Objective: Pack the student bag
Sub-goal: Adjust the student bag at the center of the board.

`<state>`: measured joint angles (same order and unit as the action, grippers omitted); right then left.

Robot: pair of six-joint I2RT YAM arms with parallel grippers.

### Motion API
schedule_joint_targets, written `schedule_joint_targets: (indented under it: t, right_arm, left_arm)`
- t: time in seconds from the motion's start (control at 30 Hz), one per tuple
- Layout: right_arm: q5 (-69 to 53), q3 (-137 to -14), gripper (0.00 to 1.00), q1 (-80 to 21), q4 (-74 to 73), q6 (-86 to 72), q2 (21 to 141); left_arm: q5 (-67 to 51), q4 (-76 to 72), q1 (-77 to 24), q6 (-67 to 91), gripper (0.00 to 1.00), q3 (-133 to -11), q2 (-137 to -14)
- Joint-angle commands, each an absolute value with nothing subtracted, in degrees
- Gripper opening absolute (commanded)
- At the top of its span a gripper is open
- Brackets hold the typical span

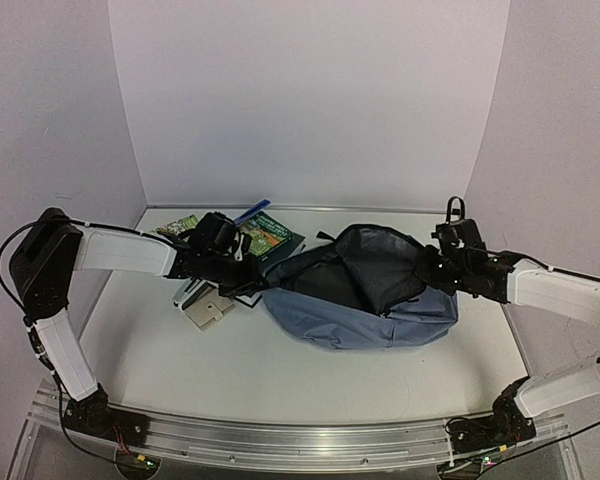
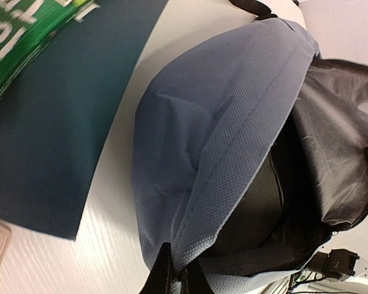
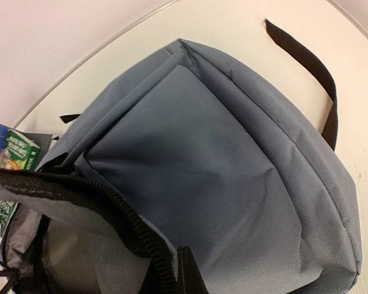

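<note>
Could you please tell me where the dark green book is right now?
In the top view, the dark green book lies left of centre near the back wall, just left of the student bag, with a blue item at its far edge.

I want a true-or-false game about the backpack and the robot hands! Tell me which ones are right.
1. The student bag is zipped shut. False: its main compartment gapes open, showing dark lining.
2. The left gripper pinches the bag's rim. True.
3. The right gripper hangs open, touching nothing. False: it is shut on the bag's zipper edge.
4. A green book lies on the table beside the bag. True.
</note>
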<state>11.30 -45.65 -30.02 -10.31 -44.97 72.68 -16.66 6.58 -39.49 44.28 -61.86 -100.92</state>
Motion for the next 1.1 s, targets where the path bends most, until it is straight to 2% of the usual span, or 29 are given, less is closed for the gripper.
schedule_joint_targets:
  t: [0.0, 0.13, 0.23, 0.3, 0.37, 0.47, 0.57, 0.63, 0.77, 0.93, 1.0, 1.07]
  right_arm:
    - [12.28, -47.27, 0.02, -28.99, -10.54, -41.16, 71.46]
    - [7.94, -45.30, 0.06, -29.01, -8.41, -42.69, 76.66]
    - [4.88, -44.16, 0.12, -29.06, -5.71, -41.88, 79.24]
    - [2.17, -44.64, 0.24, -29.00, -4.53, -39.73, 79.76]
    - [-0.41, -46.01, 0.45, -29.06, -4.32, -36.78, 79.74]
    - [-2.18, -48.53, 0.69, -29.04, -4.54, -32.88, 79.72]
    - [-2.85, -51.30, 0.85, -29.01, -5.90, -28.60, 80.79]
    - [-4.14, -54.03, 0.90, -29.03, -6.92, -25.66, 82.76]
    - [-8.51, -59.83, 0.96, -29.07, -9.29, -19.66, 88.13]
    - [-8.79, -65.78, 0.94, -29.01, -10.90, -14.55, 94.70]
    - [-7.22, -67.62, 0.88, -29.01, -10.98, -13.62, 96.59]
    - [-5.44, -69.50, 0.71, -29.02, -11.04, -13.82, 98.04]
  left_arm:
    - [-18.98, 7.15, -38.32, 39.52, 0.00, -65.58, -103.84]
    - [-22.15, 4.87, -38.32, 38.79, 0.00, -66.20, -106.00]
    - [-24.31, 3.55, -38.32, 38.45, 0.00, -66.54, -107.02]
    - [-25.30, 3.16, -38.32, 38.26, 0.00, -66.76, -107.40]
    - [-25.71, 3.13, -38.37, 38.07, 0.00, -66.96, -107.59]
    - [-25.90, 2.99, -38.34, 37.99, 0.00, -67.06, -107.67]
    - [-26.06, 2.90, -38.40, 38.07, 0.00, -67.06, -107.64]
    - [-26.09, 2.92, -38.37, 38.16, 0.00, -67.06, -107.67]
    - [-26.00, 3.23, -38.34, 38.22, 0.00, -67.06, -107.67]
    - [-25.71, 3.65, -38.35, 38.29, 0.00, -67.34, -107.67]
    - [-25.56, 3.74, -38.34, 38.36, 0.00, -67.45, -107.67]
    - [-25.14, 3.99, -38.38, 38.61, 0.00, -67.43, -107.62]
